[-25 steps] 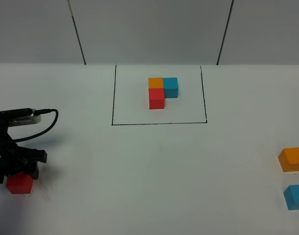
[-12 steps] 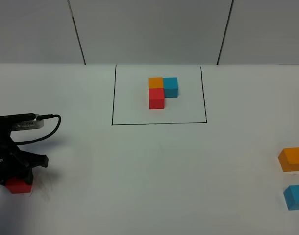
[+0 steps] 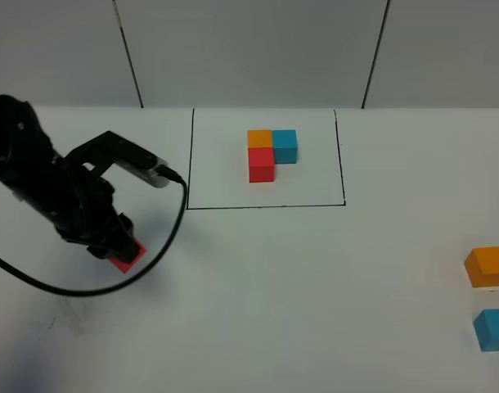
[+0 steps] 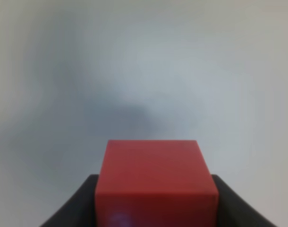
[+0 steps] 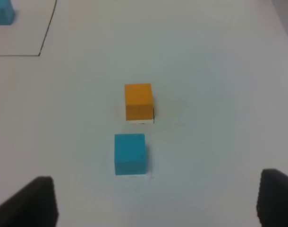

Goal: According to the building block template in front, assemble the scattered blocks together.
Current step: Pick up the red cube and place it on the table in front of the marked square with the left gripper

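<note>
The building block template is an orange cube (image 3: 259, 138), a blue cube (image 3: 285, 146) and a red cube (image 3: 261, 164) in an L inside a black outline (image 3: 266, 206) at the table's back middle. My left gripper (image 3: 119, 248) is shut on the scattered red cube (image 3: 128, 256), left of the outline's front corner; in the left wrist view the cube (image 4: 156, 182) sits between the dark fingers (image 4: 73, 208). The scattered orange cube (image 3: 487, 266) and blue cube (image 3: 493, 329) lie at the far right. In the right wrist view, my right gripper (image 5: 156, 201) is open above the orange (image 5: 138, 101) and blue (image 5: 130, 153) cubes.
The white table (image 3: 315, 278) stretches between the held red cube and the two cubes at the right edge. The left arm's black cable (image 3: 86, 286) loops low over the table in front of the arm. A grey panelled wall (image 3: 249, 49) stands behind the table.
My left gripper has lifted the red cube from the table's front left and carried it up and to the right, toward the outline. The other cubes have not moved.
</note>
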